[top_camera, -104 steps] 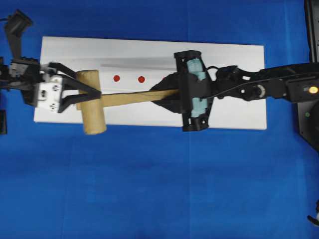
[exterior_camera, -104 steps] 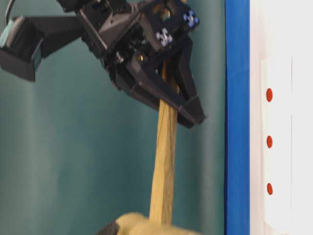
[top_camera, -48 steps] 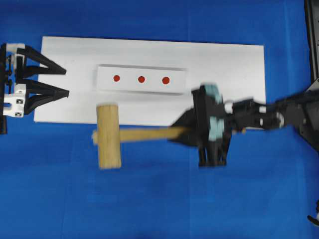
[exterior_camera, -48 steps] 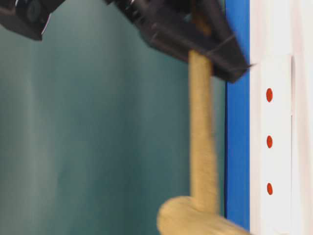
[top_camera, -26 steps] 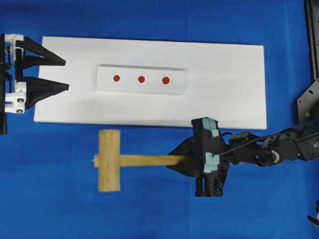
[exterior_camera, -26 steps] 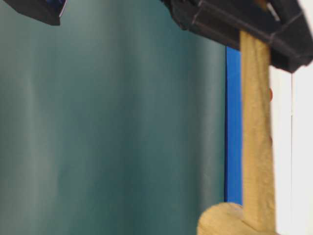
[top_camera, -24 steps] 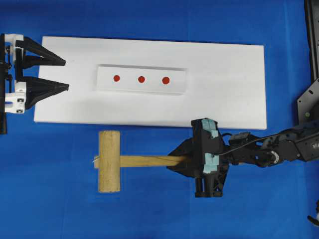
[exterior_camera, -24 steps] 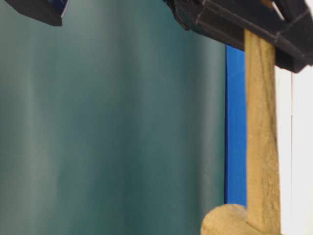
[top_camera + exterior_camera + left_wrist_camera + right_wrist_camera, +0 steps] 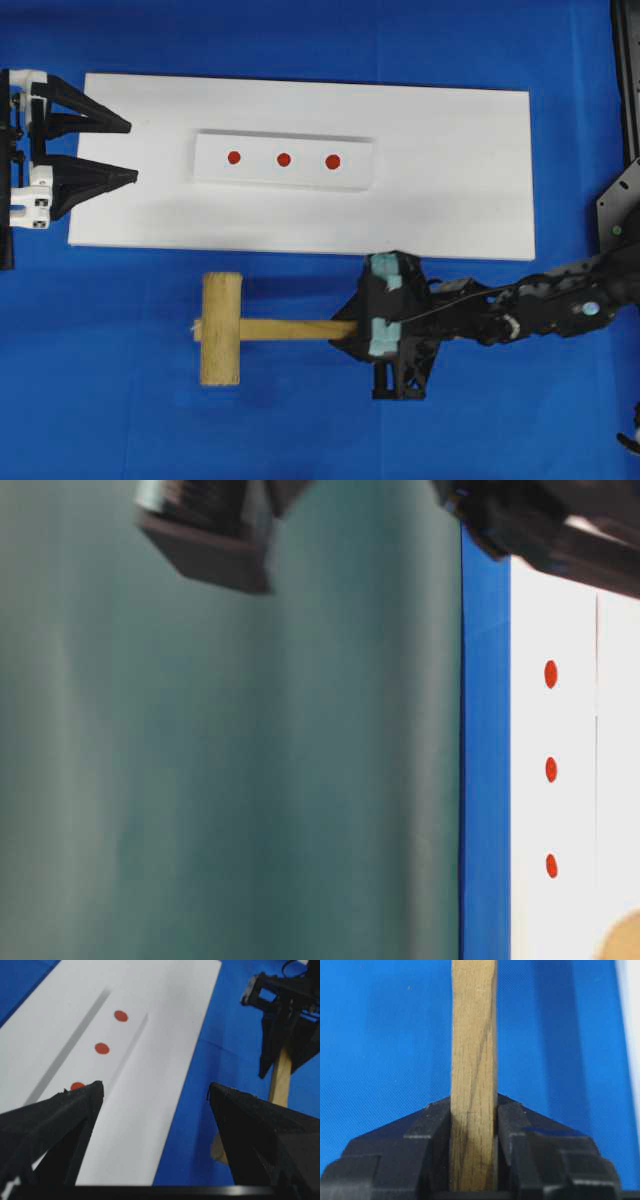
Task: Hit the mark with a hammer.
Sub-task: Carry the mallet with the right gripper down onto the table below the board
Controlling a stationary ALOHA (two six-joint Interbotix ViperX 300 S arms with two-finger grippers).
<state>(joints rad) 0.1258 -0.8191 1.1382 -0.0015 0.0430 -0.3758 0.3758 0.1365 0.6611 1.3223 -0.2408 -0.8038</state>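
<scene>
I see a table covered in a bright blue cloth that fills the whole overhead view. A long white board lies flat on it, toward the far side, running left to right. On the board's middle sits a raised white strip carrying three red dots in a row; the rightmost one, the mark, looks slightly larger. On the blue cloth just near of the board I see the hammer, head to the left, handle pointing right; I cannot tell whether it touches the cloth.
</scene>
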